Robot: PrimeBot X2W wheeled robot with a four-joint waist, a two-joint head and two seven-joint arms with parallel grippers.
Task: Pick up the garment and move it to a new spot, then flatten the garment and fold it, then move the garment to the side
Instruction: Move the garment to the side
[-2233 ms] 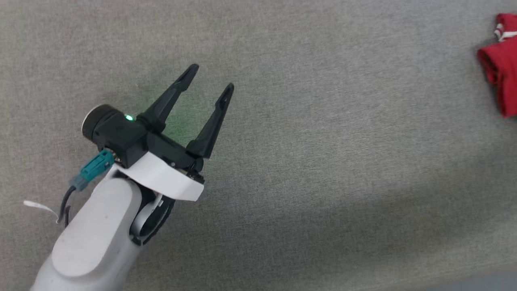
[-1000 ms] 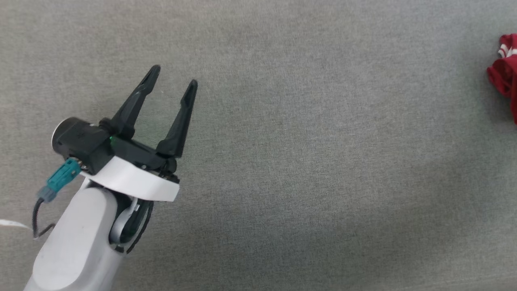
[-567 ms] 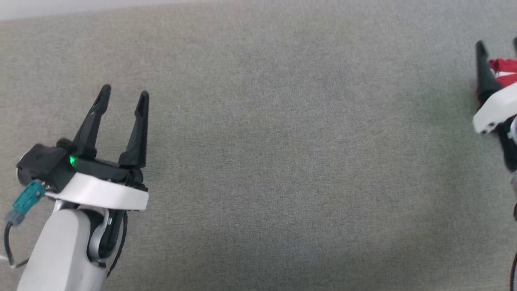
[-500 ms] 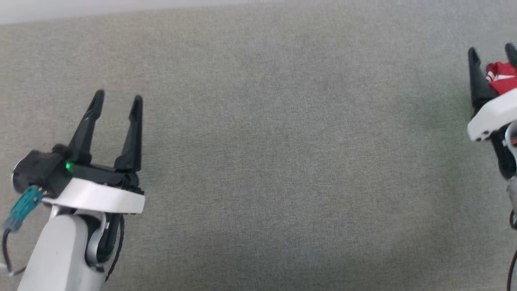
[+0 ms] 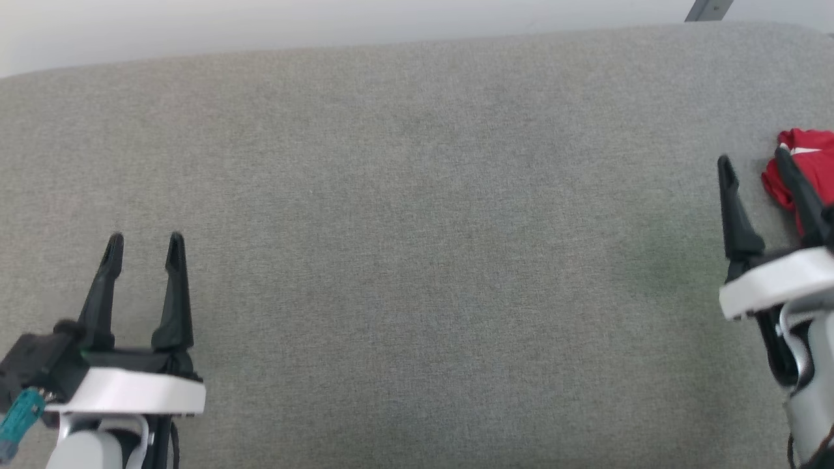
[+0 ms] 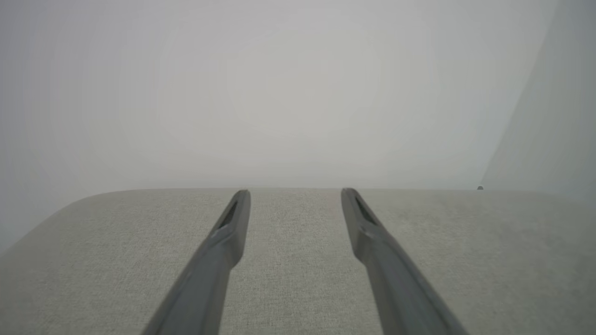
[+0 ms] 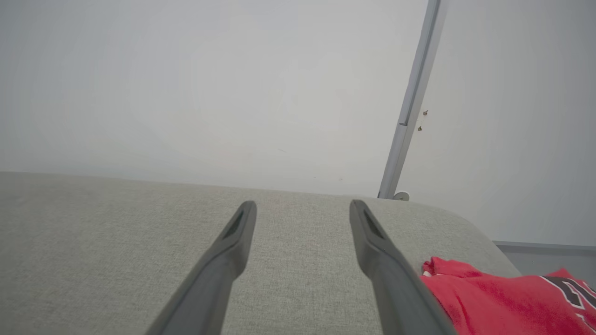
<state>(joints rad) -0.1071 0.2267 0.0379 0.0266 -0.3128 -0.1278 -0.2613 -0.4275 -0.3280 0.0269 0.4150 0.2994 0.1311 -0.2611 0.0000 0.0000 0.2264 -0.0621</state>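
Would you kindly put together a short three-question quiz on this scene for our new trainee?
1. True or false: the right gripper is shut on the garment.
2. Where on the grey surface does the garment lie? A) at its right end, beside the right gripper; B) in the middle; C) at its left end.
3. Fill in: the left gripper has its jaws ____ with nothing between them.

Key: 1 false; 2 A; 3 open.
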